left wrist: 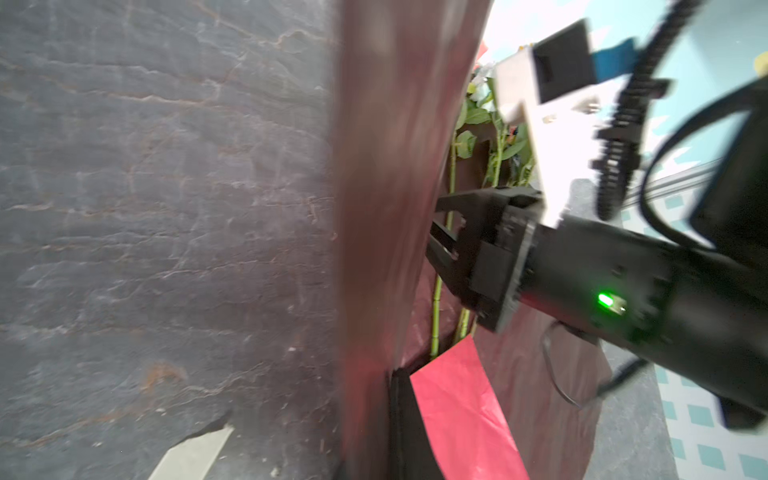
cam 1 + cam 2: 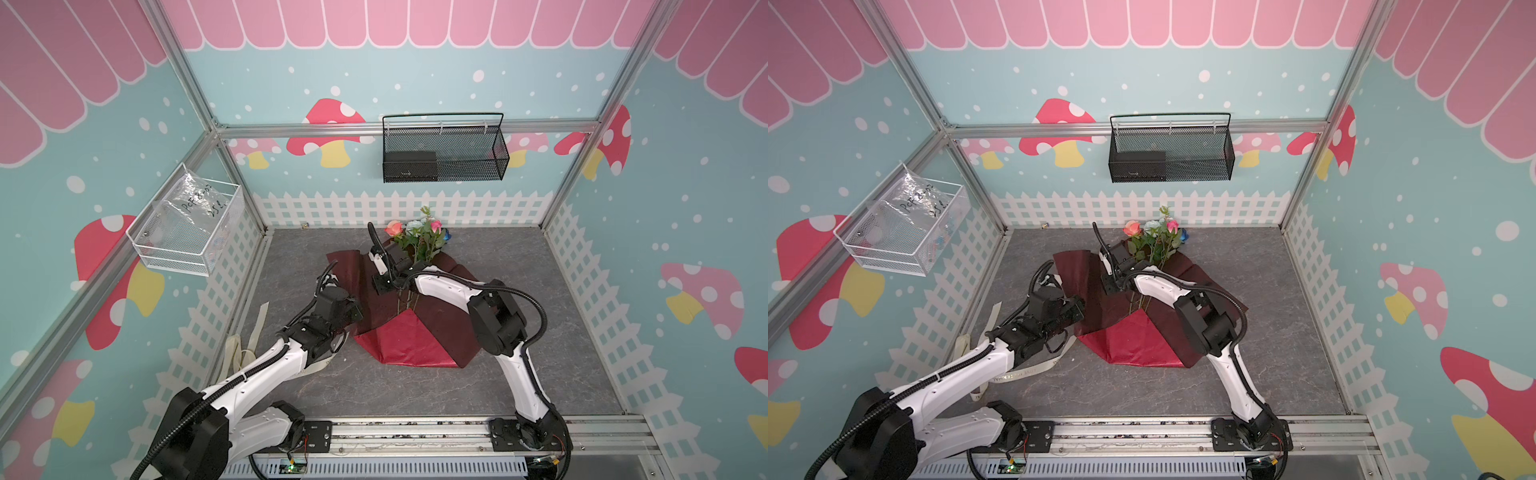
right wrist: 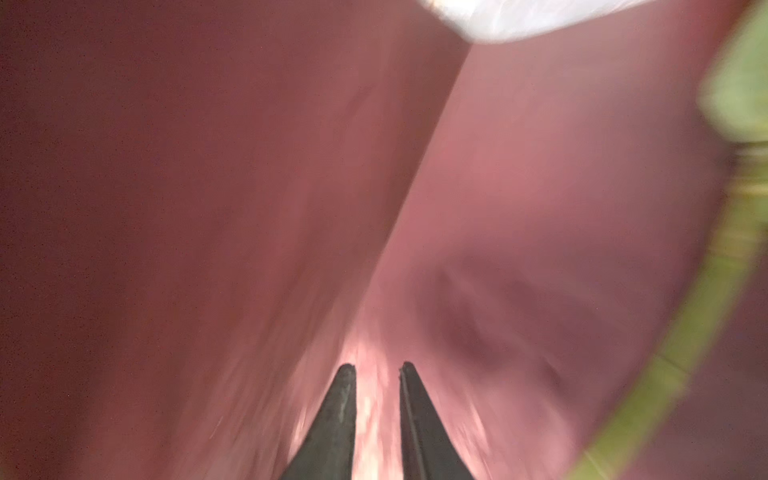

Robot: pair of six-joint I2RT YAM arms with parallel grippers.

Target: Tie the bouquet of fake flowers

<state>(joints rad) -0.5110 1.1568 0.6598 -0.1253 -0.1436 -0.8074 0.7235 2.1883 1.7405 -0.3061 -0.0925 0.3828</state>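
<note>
The right gripper [image 3: 377, 366] has its black jaws slightly apart, pointing into a fold of shiny red wrapping paper [image 2: 415, 345]. The left gripper [image 2: 355, 318] is closed at that paper's raised left flap. The green-stemmed bouquet of fake flowers [image 2: 419, 237] lies on the paper, on the grey stone-patterned table [image 2: 540, 332].

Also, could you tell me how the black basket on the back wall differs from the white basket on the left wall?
The black mesh basket is long and narrow and hangs on the back wall; the white mesh basket is squarer and hangs on the left wall. The black basket holds a dark box; the white basket holds a clear plastic bag with handwriting. Both are open-topped mesh.
</note>
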